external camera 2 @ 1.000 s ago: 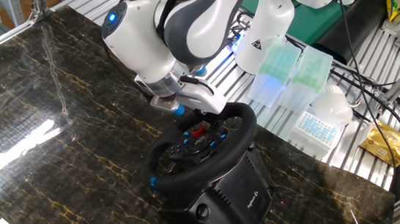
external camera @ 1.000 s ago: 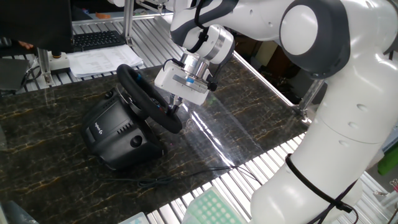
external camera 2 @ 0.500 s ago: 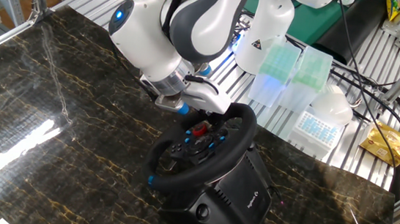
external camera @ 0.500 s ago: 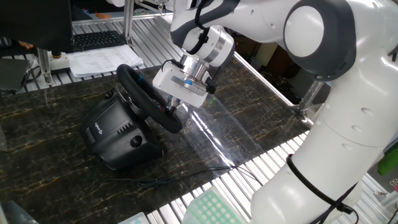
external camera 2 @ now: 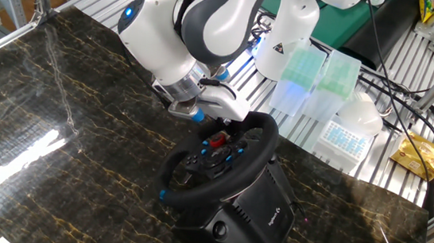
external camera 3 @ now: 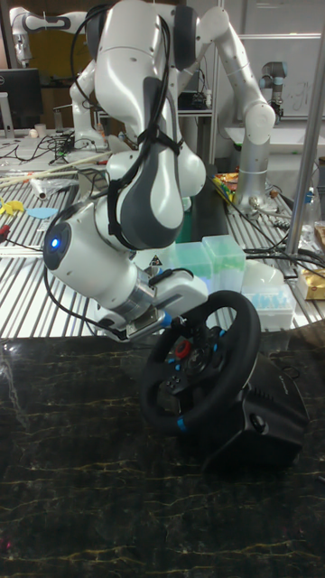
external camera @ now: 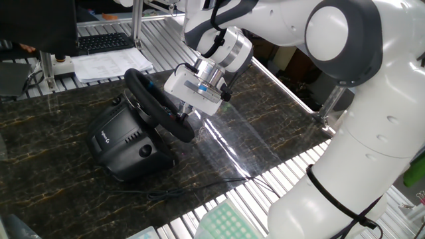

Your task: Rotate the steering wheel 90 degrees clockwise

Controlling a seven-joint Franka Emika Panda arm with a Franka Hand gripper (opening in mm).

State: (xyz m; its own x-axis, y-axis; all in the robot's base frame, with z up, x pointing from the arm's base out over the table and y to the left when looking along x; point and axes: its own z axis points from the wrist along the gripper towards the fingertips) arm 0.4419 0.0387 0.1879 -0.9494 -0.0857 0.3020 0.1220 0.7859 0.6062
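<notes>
1. Tall fixed view shows the steering wheel standing tilted on its bulky black housing, on the dark marbled table; small blue accents dot the rim and a red spot sits near the hub.
2. From one fixed view, the steering wheel faces away from the camera toward the arm, and its housing shows a white logo on the near side.
3. The gripper reaches down from the white arm to the wheel's face, close against the inner side of the rim near the spokes.
4. From the other fixed view, the gripper sits at the upper left of the steering wheel, with a blue-tipped part of the wrist just beside the rim.
5. I cannot tell how wide the jaws stand or whether they hold the rim: the gripper's white body and the rim hide the fingertips in every view.
6. A thin black cable runs across the table in front of the housing.
7. Behind the table, a black keyboard and a stack of papers lie on the slatted metal bench.
8. On the far side in the other fixed view, pale green tip boxes stand on the slatted surface, well apart from the wheel.
</notes>
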